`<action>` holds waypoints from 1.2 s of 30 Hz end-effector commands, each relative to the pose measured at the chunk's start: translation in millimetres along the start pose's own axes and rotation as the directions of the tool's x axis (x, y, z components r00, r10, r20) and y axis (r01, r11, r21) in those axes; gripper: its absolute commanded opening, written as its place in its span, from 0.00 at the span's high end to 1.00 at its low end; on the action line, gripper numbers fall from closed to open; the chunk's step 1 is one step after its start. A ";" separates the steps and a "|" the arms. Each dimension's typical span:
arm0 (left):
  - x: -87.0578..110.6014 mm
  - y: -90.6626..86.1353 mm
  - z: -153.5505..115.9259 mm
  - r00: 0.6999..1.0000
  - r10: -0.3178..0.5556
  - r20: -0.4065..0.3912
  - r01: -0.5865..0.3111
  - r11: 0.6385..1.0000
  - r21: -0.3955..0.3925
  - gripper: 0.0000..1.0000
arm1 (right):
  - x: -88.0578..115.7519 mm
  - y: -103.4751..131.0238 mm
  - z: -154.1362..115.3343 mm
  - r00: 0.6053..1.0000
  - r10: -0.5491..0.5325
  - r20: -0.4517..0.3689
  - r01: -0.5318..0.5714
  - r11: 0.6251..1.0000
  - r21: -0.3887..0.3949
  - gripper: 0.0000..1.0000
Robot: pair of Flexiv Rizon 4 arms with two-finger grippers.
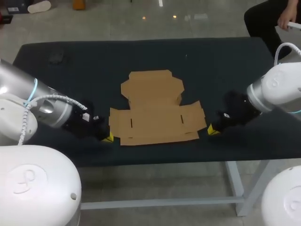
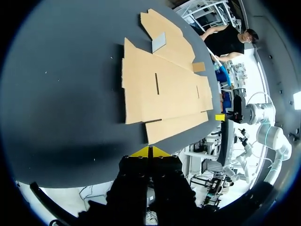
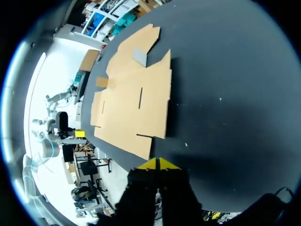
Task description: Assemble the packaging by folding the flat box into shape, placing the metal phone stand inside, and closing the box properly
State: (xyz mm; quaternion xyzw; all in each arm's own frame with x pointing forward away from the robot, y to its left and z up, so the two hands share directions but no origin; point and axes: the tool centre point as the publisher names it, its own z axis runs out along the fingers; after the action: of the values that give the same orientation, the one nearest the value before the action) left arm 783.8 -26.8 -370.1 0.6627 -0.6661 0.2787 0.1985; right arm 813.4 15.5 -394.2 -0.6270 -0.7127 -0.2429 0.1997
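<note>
From the head view you get the black body and yellow tip of the left gripper (image 1: 108,138) and of the right gripper (image 1: 211,130), while the grey patch (image 2: 158,42) on the flat box (image 2: 164,89) and the dark lump (image 1: 56,58) near the far left corner of the table (image 1: 225,61) are too small to identify.

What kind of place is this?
Probably a robotics lab bench: a dark-covered table, a flat cardboard box laid out on it, and the left gripper and right gripper at either side.
</note>
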 end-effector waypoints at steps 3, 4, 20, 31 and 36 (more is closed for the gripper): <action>-7.4 -5.9 13.5 1.000 -0.003 -0.017 0.002 1.000 -0.015 1.00 | 0.0 4.6 14.9 1.000 -0.001 0.002 0.001 1.000 0.010 1.00; -8.1 -5.8 13.8 1.000 -0.003 -0.019 0.003 1.000 -0.016 1.00 | -0.4 4.8 16.4 1.000 0.001 -0.003 -0.001 1.000 0.011 1.00; -14.8 -7.3 25.2 0.999 -0.007 -0.052 0.004 0.999 -0.042 1.00 | -2.2 6.2 35.2 0.999 0.024 -0.025 -0.023 1.000 0.017 1.00; -19.2 -6.4 32.3 0.998 -0.010 -0.063 0.006 0.998 -0.063 1.00 | 3.3 9.7 42.7 0.999 0.012 -0.037 -0.011 1.000 0.027 1.00; -22.4 -6.1 32.6 0.997 -0.014 -0.071 0.009 0.998 -0.064 1.00 | 3.8 9.9 43.3 0.999 0.012 -0.039 -0.011 1.000 0.026 1.00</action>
State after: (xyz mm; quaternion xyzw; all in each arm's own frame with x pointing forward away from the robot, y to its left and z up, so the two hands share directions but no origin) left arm 792.8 -30.7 -405.8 0.6508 -0.6633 0.2792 0.2421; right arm 822.7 46.2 -425.0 -0.6250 -0.7085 -0.2432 0.2196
